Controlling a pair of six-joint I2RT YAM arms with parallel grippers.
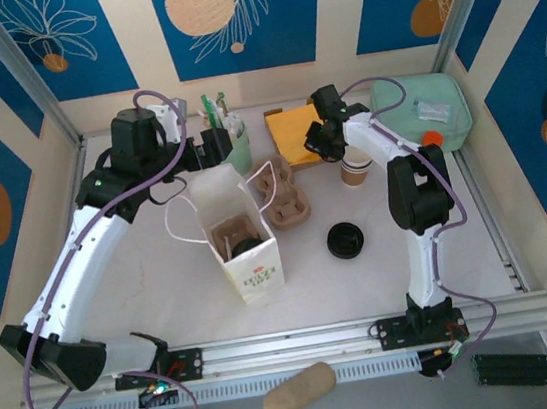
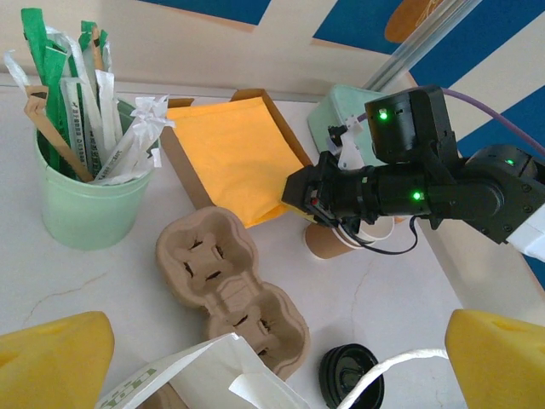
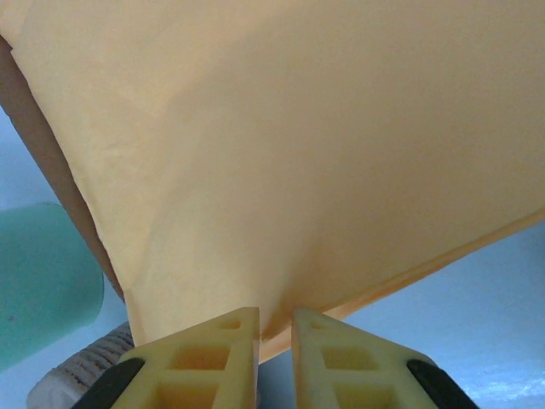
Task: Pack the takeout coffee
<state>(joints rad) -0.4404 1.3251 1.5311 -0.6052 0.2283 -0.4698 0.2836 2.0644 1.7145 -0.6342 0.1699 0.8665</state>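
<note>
table [image 1: 365,283]: white, faintly veined, metal rail along the lower edge of the top view. walls: cream with blue leaf-print panels.
white paper bag [image 1: 250,258]: frame centre, standing open.
takeout coffee [image 1: 249,245]: inside the bag. i see only its black lid, sides hidden.
loose black lid [image 1: 345,240]: right of the bag.
left gripper [image 2: 274,341]: jaws wide open, fingers cut off at the lower corners.
right gripper [image 3: 274,336]: jaws pinched on the orange napkins [image 3: 324,153]. i cannot see the far edge.
</note>
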